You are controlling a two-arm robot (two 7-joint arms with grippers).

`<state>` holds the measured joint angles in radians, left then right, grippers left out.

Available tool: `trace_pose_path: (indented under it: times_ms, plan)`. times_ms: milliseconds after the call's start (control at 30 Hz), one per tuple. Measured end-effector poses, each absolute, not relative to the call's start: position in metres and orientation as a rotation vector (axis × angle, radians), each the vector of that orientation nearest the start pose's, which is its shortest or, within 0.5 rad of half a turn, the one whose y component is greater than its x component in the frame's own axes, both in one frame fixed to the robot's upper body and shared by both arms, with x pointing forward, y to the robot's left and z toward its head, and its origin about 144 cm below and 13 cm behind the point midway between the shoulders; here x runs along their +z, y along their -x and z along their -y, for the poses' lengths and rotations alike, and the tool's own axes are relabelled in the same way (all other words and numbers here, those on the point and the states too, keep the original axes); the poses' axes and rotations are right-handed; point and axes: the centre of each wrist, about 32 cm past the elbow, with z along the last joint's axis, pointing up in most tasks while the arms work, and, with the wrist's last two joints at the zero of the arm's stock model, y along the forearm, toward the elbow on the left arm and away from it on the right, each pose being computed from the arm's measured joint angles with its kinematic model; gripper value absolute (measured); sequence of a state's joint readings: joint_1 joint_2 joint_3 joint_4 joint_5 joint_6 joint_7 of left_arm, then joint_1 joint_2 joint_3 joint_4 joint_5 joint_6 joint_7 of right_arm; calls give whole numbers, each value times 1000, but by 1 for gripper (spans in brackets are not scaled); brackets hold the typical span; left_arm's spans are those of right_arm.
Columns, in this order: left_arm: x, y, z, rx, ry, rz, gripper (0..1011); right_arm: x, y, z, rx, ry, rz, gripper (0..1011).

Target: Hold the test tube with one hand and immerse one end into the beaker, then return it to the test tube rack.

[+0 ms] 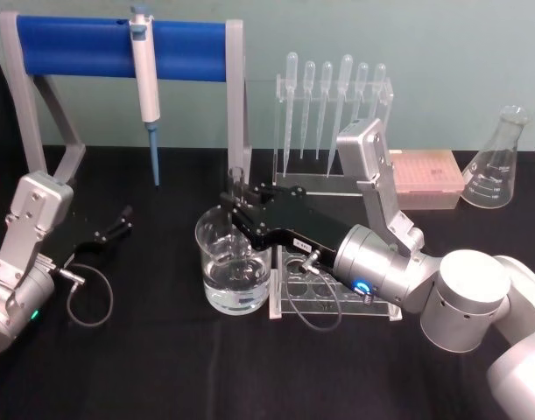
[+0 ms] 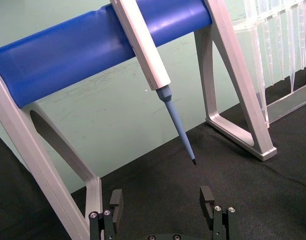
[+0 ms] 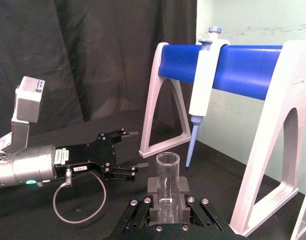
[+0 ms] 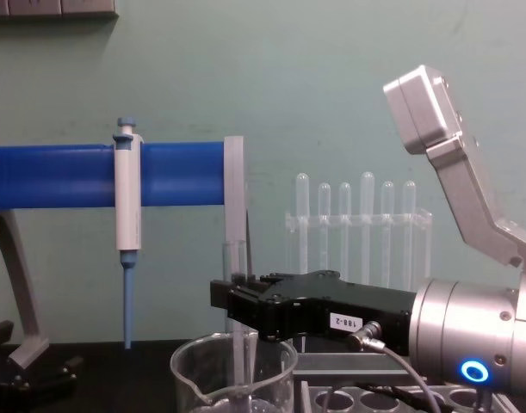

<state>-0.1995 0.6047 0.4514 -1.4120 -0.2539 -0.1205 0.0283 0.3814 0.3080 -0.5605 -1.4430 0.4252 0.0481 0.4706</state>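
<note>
test tube (image 1: 237,183) upright in beaker (image 1: 212,255)

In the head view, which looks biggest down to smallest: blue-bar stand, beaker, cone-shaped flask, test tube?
1. blue-bar stand
2-3. beaker and flask look alike; the beaker sits nearer the camera, so unranked
4. test tube, clamped in the right gripper; the left gripper rests open at left

Rig's got silver cylinder wrists (image 1: 376,262) with looped grey cables (image 3: 75,221). The flat black right tool (image 1: 238,206) has a blue ring light (image 1: 362,286) and tiny white label (image 4: 344,322); the left tool (image 1: 118,223) is black too.
</note>
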Motion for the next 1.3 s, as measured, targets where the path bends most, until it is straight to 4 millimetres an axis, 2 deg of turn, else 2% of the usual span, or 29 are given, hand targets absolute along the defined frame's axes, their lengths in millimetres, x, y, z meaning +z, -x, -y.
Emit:
trace_pose_path:
  times_ms: [700, 800, 1300]
  plan:
    - [1140, -489, -310, 1248, -304, 285, 1000, 1194, -526, 166, -619, 17, 22, 226]
    - [1140, -489, -310, 1248, -304, 285, 1000, 1200, -525, 165, -615, 11, 32, 226]
    - [1140, -489, -310, 1248, -305, 285, 1000, 1278, -509, 171, -587, -7, 131, 226]
